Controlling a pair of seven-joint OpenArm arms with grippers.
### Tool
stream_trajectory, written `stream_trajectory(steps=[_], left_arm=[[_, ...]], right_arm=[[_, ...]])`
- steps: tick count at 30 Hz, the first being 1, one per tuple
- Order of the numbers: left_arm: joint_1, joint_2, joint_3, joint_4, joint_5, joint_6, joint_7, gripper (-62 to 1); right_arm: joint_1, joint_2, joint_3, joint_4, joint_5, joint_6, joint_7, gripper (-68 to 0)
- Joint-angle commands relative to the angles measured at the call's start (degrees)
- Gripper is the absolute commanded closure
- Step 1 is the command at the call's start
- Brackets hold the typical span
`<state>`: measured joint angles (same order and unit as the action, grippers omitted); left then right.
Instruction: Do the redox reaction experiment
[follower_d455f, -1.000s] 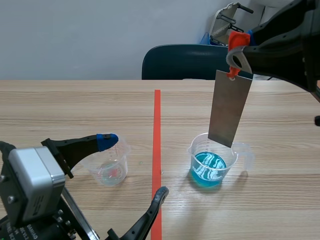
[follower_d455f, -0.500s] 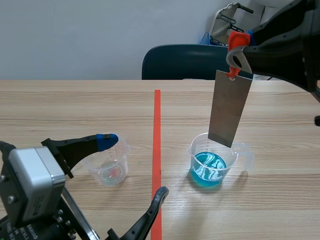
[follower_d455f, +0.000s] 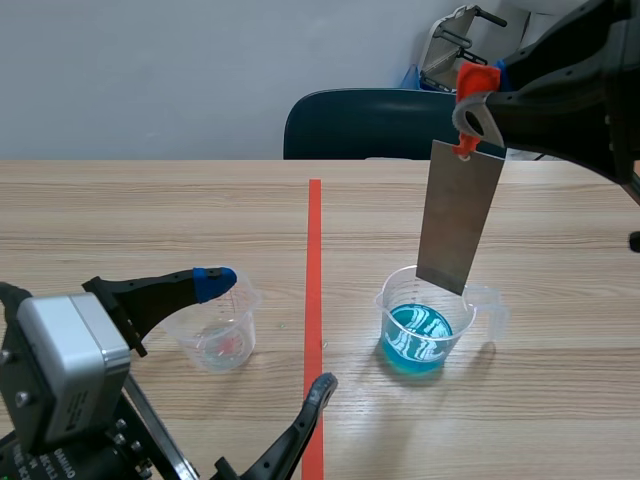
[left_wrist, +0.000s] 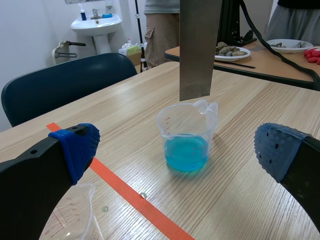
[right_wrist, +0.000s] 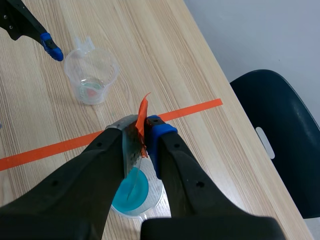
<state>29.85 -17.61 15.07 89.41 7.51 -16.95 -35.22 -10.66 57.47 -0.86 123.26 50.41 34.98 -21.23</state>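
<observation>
A grey metal strip (follower_d455f: 458, 216) with an orange tag hangs upright from my right gripper (follower_d455f: 478, 118), which is shut on its top end. Its lower edge hovers just above the rim of a clear beaker of blue liquid (follower_d455f: 427, 322), right of the tape line. In the right wrist view the metal strip (right_wrist: 132, 150) shows edge-on between the fingers, above the blue beaker (right_wrist: 134, 192). My left gripper (left_wrist: 175, 150) stands open low at the left, beside a near-empty clear beaker (follower_d455f: 216, 330). The left wrist view shows the blue beaker (left_wrist: 187, 136) ahead and the metal strip (left_wrist: 200, 47) over it.
A dark blue chair (follower_d455f: 375, 125) stands behind the table's far edge. An orange-red tape line (follower_d455f: 314, 300) runs down the table's middle. In the left wrist view a second table with a plate (left_wrist: 235, 52) and a person standing lie beyond.
</observation>
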Motion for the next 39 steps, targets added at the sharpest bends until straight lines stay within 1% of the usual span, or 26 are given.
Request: stream_trajectory(steps=[1,12,19,39], left_arm=[[0.2,0.1,0.2,1.1,-0.4,-0.1,-0.8,-62.3],[0.2,0.1,0.2,1.1,-0.4,-0.1,-0.8,-62.3],[0.2,0.1,0.2,1.1,-0.4,-0.2,-0.8,-62.3],[0.2,0.1,0.2,1.1,-0.4,-0.3,-0.8,-62.3]], right_arm=[[0.9,0.3,-0.2,0.0,0.2,-0.2,0.9,-0.4],[0.9,0.0,-0.2,0.0,0.1,-0.2,0.9,-0.4],[0.9,0.0,-0.2,0.0,-1.4,-0.2,0.9,-0.4],[0.8,0.0,-0.2,0.0,-1.3,-0.2,0.9,-0.4]])
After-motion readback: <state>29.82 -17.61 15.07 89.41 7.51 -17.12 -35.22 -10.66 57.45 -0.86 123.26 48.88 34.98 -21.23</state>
